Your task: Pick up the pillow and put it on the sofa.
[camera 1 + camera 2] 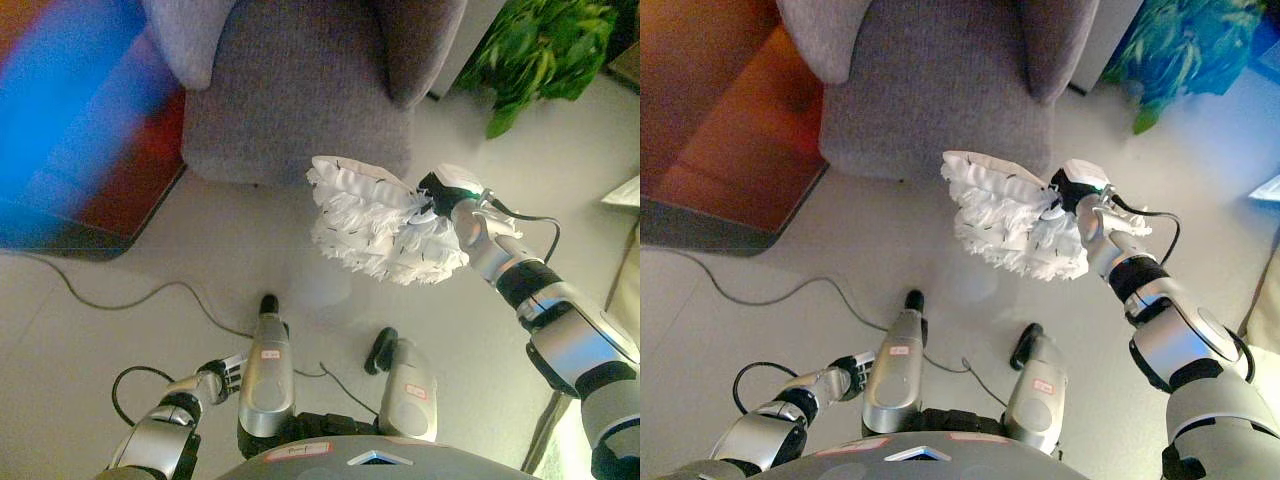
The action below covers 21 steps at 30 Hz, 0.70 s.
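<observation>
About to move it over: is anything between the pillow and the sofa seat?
Nothing. In both eye views, the pillow, held up by the right hand, overlaps the front edge of the sofa seat.

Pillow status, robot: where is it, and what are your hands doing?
Right hand fingers shut on white pillow, held off the floor before the grey sofa. Left hand low, idle. Nothing blocking the seat.

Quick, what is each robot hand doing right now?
Right hand: shut on the edge of the white ruffled fabric pillow, held in the air.
Left hand: low by the robot's side, holding nothing visible; fingers cannot be told.
</observation>
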Motion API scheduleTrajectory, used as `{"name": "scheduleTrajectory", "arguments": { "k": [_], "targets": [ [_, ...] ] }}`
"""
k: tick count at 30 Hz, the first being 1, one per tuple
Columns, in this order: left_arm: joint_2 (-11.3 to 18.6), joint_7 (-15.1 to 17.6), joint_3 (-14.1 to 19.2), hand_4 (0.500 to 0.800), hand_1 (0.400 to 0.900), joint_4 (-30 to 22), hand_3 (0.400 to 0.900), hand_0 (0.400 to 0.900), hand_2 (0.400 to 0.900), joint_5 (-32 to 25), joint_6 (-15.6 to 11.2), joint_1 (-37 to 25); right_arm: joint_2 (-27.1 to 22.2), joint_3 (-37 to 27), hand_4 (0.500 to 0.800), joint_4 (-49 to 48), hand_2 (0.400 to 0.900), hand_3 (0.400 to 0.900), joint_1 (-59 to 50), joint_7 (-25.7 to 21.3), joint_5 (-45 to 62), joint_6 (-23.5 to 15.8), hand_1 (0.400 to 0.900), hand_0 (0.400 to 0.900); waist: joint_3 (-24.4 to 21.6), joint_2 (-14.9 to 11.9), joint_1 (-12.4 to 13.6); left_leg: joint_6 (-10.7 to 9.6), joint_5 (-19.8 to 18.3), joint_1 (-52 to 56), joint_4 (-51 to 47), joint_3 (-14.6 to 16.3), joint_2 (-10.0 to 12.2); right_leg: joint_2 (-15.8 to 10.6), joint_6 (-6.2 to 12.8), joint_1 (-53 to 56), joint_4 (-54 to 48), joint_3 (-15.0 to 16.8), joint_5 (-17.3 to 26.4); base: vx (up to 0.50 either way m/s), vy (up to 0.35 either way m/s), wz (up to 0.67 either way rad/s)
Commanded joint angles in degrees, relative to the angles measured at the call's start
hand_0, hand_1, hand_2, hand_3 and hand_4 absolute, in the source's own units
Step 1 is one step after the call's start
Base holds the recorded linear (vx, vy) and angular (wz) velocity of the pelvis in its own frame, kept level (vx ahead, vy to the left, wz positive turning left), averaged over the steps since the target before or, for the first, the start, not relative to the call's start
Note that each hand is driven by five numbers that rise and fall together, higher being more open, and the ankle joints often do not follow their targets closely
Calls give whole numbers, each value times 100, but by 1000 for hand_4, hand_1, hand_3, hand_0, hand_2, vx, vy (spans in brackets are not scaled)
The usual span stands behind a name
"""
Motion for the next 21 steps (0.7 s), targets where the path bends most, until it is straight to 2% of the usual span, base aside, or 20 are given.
{"name": "scheduleTrajectory", "arguments": {
  "k": [1, 2, 3, 4, 6, 8, 10, 11, 13, 15, 18, 21],
  "targets": [
    [15, -25, -228, 800, 900, 199, 900, 900, 900, 232, 238, 213, -566, -469, 500, -769, 400, 400, -147, -78, -240, -291, 400, 400, -1152, -36, -83, -246, 744, 502, -55, -57, 538, 42, 57, 736, -1281, 265, 675, 232, -3, -5],
    [-22, -28, -207, 800, 900, 197, 900, 900, 900, 201, 277, 255, -669, -481, 500, -909, 400, 400, -96, -48, -262, -327, 400, 400, -1184, -53, -75, -276, 896, 423, 164, -206, 473, 99, -3, 892, -1423, 284, 688, 273, 34, -11],
    [-87, -35, -152, 800, 900, 236, 900, 900, 900, 260, 320, 302, -762, -501, 500, -1017, 400, 400, -85, 10, -273, -366, 400, 400, -1249, -68, -53, -286, 950, 388, 171, -232, 403, 120, -35, 1053, -1566, 235, 710, 266, 59, -8],
    [-112, -46, -133, 800, 900, 264, 900, 900, 900, 313, 346, 320, -795, -517, 500, -1029, 400, 400, -96, 39, -281, -385, 400, 400, -1286, -51, -39, -305, 963, 432, 30, -149, 432, 110, -15, 1156, -1612, 135, 707, 375, 165, 4],
    [-186, -176, -121, 800, 900, 427, 900, 900, 900, 570, 402, 397, -957, -636, 500, -1168, 400, 400, -119, 45, -367, -393, 400, 400, -1437, 46, 9, -383, 1143, 645, -878, 320, 581, 61, 104, 1553, -1744, -305, 687, 407, 232, 24],
    [-182, -282, -146, 800, 900, 522, 900, 900, 900, 780, 408, 408, -1198, -807, 500, -1297, 400, 400, -60, 80, -415, -458, 400, 400, -1523, 69, 75, -465, 1410, 478, -1305, 640, 657, 65, 190, 1987, -1888, -577, 636, 347, 207, 32],
    [-148, -365, -21, 800, 900, 591, 900, 900, 900, 923, 330, 442, -1352, -923, 500, -1444, 400, 400, -72, 220, -507, -534, 400, 400, -1544, 1, 86, -376, 1202, 428, -1045, 515, 528, -45, 245, 2135, -1847, -499, 591, 355, 258, 13],
    [-135, -356, 36, 800, 900, 565, 900, 900, 900, 910, 285, 475, -1431, -914, 500, -1452, 400, 400, -142, 306, -556, -574, 400, 400, -1590, -41, 117, -287, 1034, 483, -1026, 450, 361, -158, 328, 2223, -1876, -443, 648, 348, 283, -8],
    [-29, -396, 113, 800, 900, 519, 900, 900, 900, 960, 311, 445, -1634, -892, 500, -1443, 400, 400, -335, 537, -367, -765, 400, 400, -1707, -132, 197, -112, 774, 363, -784, 550, 198, -326, 326, 2401, -1839, -418, 659, 309, 240, -15],
    [107, -383, 83, 800, 900, 508, 900, 900, 900, 891, 316, 382, -1755, -755, 500, -1372, 400, 400, -670, 870, -182, -946, 400, 400, -1741, -247, 227, 97, 579, 400, -649, 508, -87, -562, 303, 2203, -1167, -167, 1048, 322, 228, 1],
    [315, -457, 35, 800, 900, 508, 900, 900, 900, 950, 380, 335, -1847, -328, 500, -1072, 400, 400, -1253, 1127, 115, -1269, 400, 400, -1821, -298, 249, 302, 495, 683, -808, 412, -303, -483, 250, 2006, -1016, 94, 1335, 321, 63, 15],
    [442, -446, 86, 800, 900, 557, 900, 900, 900, 994, 422, 282, -1826, -37, 500, -763, 400, 400, -1839, 1396, 317, -1571, 400, 400, -1908, -424, 235, 270, 448, 894, -1040, 415, -282, -329, 341, 1837, -1934, 104, 1589, 288, -221, 31]
  ]
}}
